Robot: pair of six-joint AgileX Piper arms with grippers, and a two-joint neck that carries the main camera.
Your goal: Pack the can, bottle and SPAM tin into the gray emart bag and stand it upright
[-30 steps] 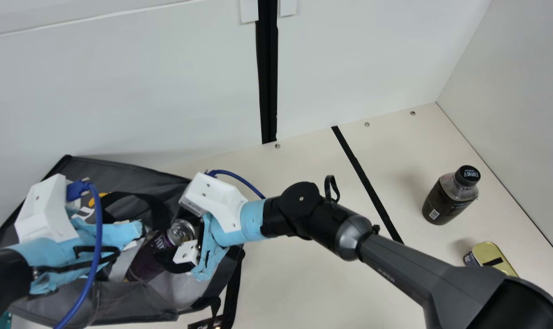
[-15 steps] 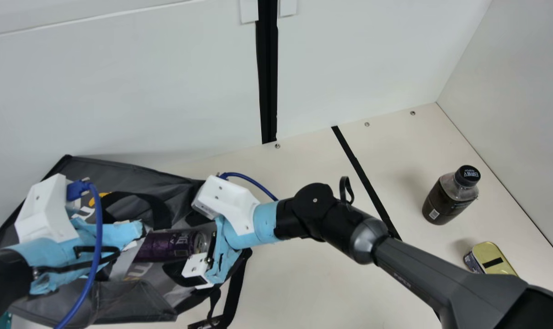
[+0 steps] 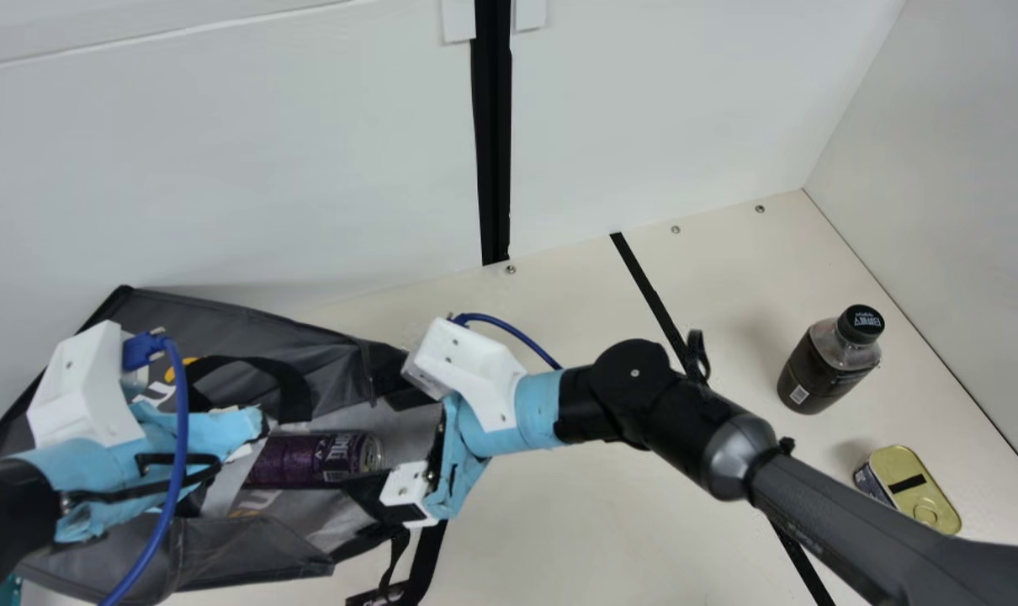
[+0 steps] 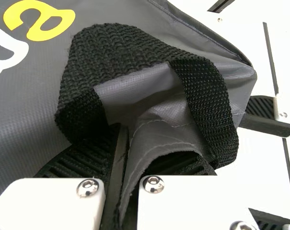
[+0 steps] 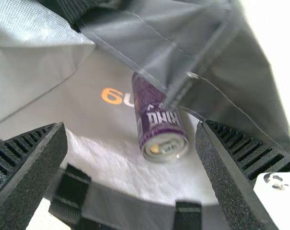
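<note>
My left gripper (image 3: 160, 433) is over the gray emart bag (image 3: 240, 311). In the left wrist view the left gripper (image 4: 123, 155) pinches the edge of the bag (image 4: 20, 110) beside a black strap. My right gripper (image 3: 391, 446) stands open at the bag's mouth, to the right of the purple can (image 3: 307, 459). Seen from the right wrist, the can (image 5: 156, 112) lies on its side inside the bag (image 5: 49, 96), in front of the open right gripper (image 5: 130, 129). The bottle (image 3: 829, 362) stands upright at the right, with the SPAM tin (image 3: 909, 488) nearer the front.
A white wall (image 3: 240, 168) rises behind the bag, and a side wall (image 3: 963, 210) bounds the table at the right. Black tape (image 3: 660, 303) runs across the tabletop. The right forearm spans the table in front of the bottle. A strap (image 3: 429, 560) trails out of the bag.
My right gripper has let go of the can and drawn back to the right. The can, tilted before, has come to lie flat in the bag. My left arm has kept still.
</note>
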